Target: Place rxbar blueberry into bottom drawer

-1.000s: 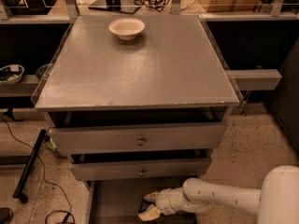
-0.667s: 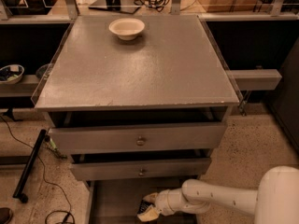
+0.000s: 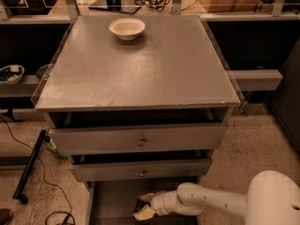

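Note:
The bottom drawer (image 3: 115, 201) is pulled out at the foot of the grey cabinet, its flat grey floor showing. My white arm reaches in from the lower right. My gripper (image 3: 144, 206) hangs low over the drawer's right half. A small dark bar, the rxbar blueberry (image 3: 140, 204), shows between the pale fingers (image 3: 144, 213), just above the drawer floor.
The two upper drawers (image 3: 140, 139) with brass knobs stand slightly open above. A white bowl (image 3: 127, 28) sits at the back of the cabinet top. A black bar (image 3: 29, 167) and cables lie on the speckled floor at left. A shelf (image 3: 255, 78) juts out at right.

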Motion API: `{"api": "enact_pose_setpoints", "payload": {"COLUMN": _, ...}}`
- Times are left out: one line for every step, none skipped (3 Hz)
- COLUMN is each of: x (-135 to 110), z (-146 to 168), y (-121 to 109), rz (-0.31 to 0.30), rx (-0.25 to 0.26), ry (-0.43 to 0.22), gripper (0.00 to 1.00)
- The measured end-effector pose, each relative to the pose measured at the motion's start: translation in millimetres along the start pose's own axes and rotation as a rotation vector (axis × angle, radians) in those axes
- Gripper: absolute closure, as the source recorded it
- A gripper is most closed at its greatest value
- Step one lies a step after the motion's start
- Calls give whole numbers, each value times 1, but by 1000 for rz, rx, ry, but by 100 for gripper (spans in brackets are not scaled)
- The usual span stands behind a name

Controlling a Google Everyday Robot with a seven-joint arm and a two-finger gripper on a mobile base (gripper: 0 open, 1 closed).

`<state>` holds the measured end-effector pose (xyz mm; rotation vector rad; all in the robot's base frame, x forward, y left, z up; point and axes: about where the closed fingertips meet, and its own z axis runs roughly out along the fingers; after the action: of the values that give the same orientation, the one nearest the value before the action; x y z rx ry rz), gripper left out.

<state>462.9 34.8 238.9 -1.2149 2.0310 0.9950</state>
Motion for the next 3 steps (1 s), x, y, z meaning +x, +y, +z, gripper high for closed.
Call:
{"api": "enact_pose_setpoints", "payload": {"x": 0, "z": 0, "y": 0, "rz": 0, "rx": 0, "ry": 0, "gripper": 100}}
{"api": "enact_pose_setpoints", "payload": {"x": 19, "z": 27, "y": -6, "rz": 19, "rx": 30, "ry": -14, "gripper": 100}}
{"api": "enact_pose_setpoints", "payload": {"x": 27, "z": 77, "y": -28, "rz": 54, "rx": 7, "ry": -14, "gripper": 100}}
